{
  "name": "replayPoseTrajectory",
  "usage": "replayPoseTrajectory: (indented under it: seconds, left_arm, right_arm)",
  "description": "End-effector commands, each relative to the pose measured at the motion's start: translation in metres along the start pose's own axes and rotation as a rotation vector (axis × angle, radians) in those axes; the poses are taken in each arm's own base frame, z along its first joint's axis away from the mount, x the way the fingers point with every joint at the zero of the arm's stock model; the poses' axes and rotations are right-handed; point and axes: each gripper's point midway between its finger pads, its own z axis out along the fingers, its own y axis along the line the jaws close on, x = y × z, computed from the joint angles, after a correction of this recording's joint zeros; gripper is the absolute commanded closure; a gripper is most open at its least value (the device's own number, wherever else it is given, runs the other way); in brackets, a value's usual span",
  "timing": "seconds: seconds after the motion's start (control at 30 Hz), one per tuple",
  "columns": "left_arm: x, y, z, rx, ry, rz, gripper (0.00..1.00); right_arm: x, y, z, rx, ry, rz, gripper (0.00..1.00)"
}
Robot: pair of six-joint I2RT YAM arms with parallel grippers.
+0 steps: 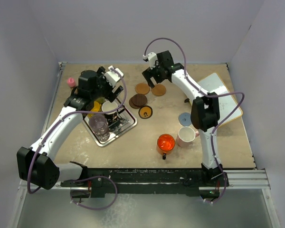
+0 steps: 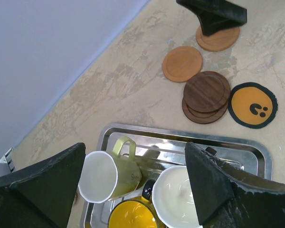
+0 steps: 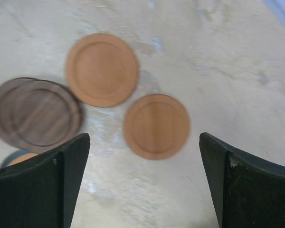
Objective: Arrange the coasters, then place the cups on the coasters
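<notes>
Wide-spread black fingers [image 3: 66, 180] of the right gripper [image 3: 142, 147] frame the wrist view with nothing between them: the pincer is released and hangs above the table. Just off their midline, toward 12 o'clock, a brown coaster [image 3: 156, 126] lies flat and apart from its neighbours. A second brown coaster [image 3: 101, 69] sits at 10 o'clock from it, and a dark stack [image 3: 35, 114] at 9 o'clock. Being a round disc, it has no long axis, so I judge that any finger angle serves; what matters is that it lies almost straight under the jaws.

From above, the right gripper [image 1: 151, 78] has this coaster at its 5 o'clock, and the right arm is plainly the nearer one. A grey-blue coaster [image 1: 185, 118] lies well apart by that arm's elbow, and a black-and-orange one [image 1: 145, 112] sits at 6 o'clock from the stack.

The left gripper [image 2: 135, 152] is likewise released, hovering over the tray [image 2: 180, 137], where a green cup [image 2: 109, 175] lies on its side beside two other cups. No cup stands on a coaster yet.
</notes>
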Motion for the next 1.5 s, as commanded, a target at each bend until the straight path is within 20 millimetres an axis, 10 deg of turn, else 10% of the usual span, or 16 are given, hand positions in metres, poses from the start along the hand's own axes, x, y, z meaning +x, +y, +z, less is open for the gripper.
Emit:
replayPoseTrajectory:
  seconds: [0.0, 0.57, 1.47]
  left_arm:
    - [-0.02, 0.021, -0.003, -0.087, -0.056, -0.025, 0.17]
    - [-0.016, 0.013, -0.009, -0.076, -0.073, -0.043, 0.18]
    - [-0.014, 0.009, -0.014, -0.063, -0.079, -0.032, 0.18]
  right_arm:
    - [-0.008, 0.055, -0.006, -0.178, -0.019, 0.067, 0.0]
    - [0.005, 0.12, 0.037, -0.141, 0.087, -0.081, 0.0]
    - [0.058, 0.126, 0.034, -0.25, 0.228, -0.088, 0.08]
